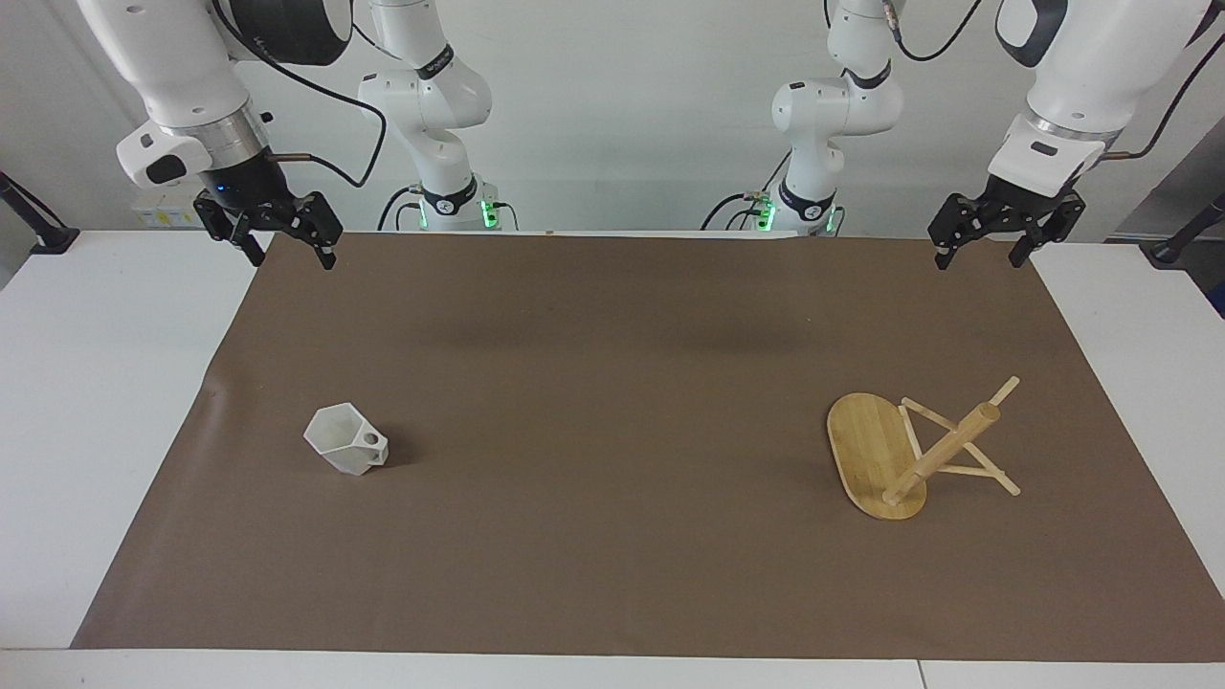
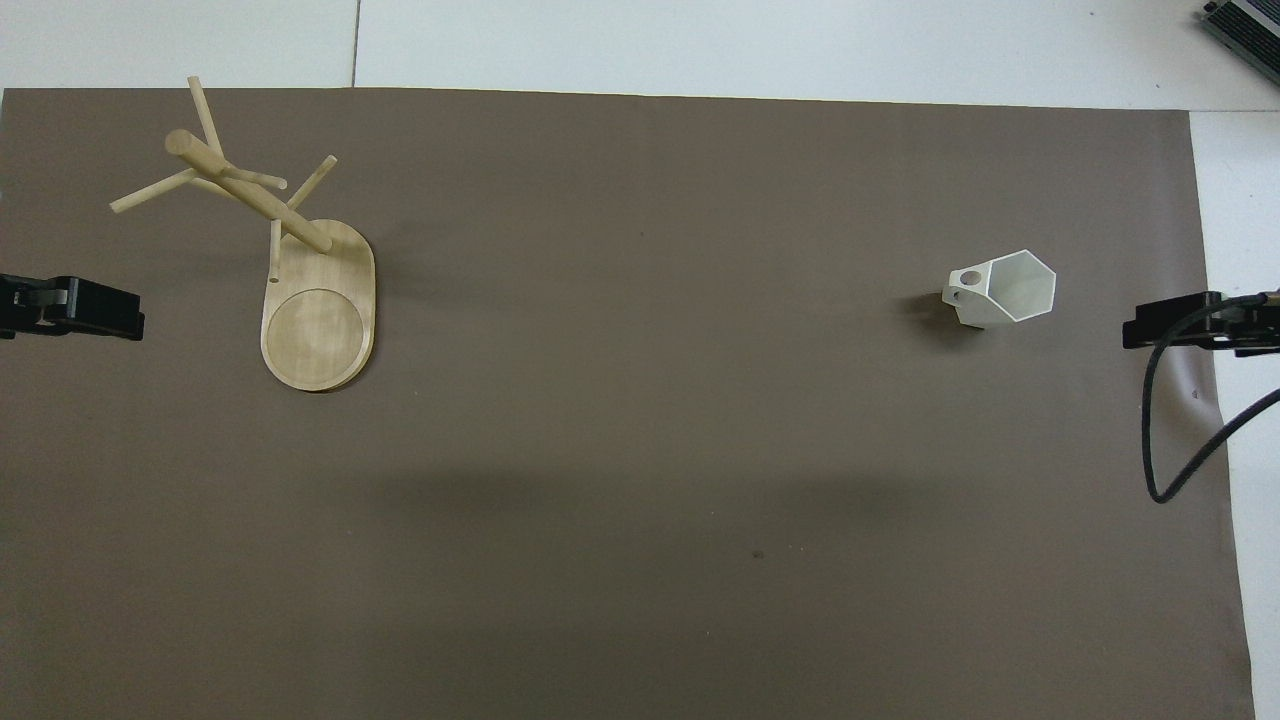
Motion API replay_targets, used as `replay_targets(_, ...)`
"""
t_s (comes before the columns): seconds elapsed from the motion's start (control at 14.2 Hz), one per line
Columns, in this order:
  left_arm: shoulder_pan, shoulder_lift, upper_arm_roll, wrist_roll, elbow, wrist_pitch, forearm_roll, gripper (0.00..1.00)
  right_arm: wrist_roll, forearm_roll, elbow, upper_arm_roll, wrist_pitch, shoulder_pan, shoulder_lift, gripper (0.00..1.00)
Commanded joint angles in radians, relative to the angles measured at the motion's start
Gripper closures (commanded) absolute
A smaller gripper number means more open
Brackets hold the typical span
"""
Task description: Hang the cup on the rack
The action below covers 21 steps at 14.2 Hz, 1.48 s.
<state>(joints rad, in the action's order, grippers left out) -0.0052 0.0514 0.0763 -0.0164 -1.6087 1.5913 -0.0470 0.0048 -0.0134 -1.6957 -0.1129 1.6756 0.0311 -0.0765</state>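
Note:
The white faceted cup (image 1: 346,440) (image 2: 1003,289) stands on the brown mat toward the right arm's end, its hexagonal mouth up and its holed handle turned toward the middle of the table. The bamboo rack (image 1: 904,450) (image 2: 300,250) stands on its oval base toward the left arm's end, its pegs bare. My right gripper (image 1: 292,258) (image 2: 1130,332) hangs open in the air over the mat's edge at the cup's end, holding nothing. At the rack's end, my left gripper (image 1: 979,260) (image 2: 138,322) also hangs open and empty. Neither touches anything.
The brown mat (image 1: 612,383) covers most of the white table (image 1: 96,402). A black cable (image 2: 1165,440) loops down from the right gripper. Both arm bases stand at the table's edge nearest the robots.

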Motion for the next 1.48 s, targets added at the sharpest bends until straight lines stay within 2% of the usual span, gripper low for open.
replay_targets(0.0,0.002,0.015,0.000,0.016,-0.013,0.012,-0.001,0.00,-0.008,0.000,-0.025,0.009,0.029,-0.016,-0.017,0.00)
replay_targets(0.63,-0.002,0.015,0.000,0.019,-0.013,0.019,-0.001,0.00,-0.034,-0.007,-0.019,0.006,0.033,-0.016,-0.014,0.00)
replay_targets(0.92,-0.009,0.019,0.003,0.018,-0.014,0.019,-0.001,0.00,-0.066,-0.007,-0.024,0.007,0.073,-0.036,-0.008,0.00)
replay_targets(1.2,-0.009,0.019,0.002,0.020,-0.016,0.013,-0.001,0.00,-0.095,-0.005,-0.059,0.006,0.176,-0.039,0.027,0.00)
replay_targets(1.41,-0.006,0.019,0.003,0.019,-0.016,0.018,-0.001,0.00,-0.094,-0.005,-0.098,0.006,0.318,-0.039,0.102,0.00)
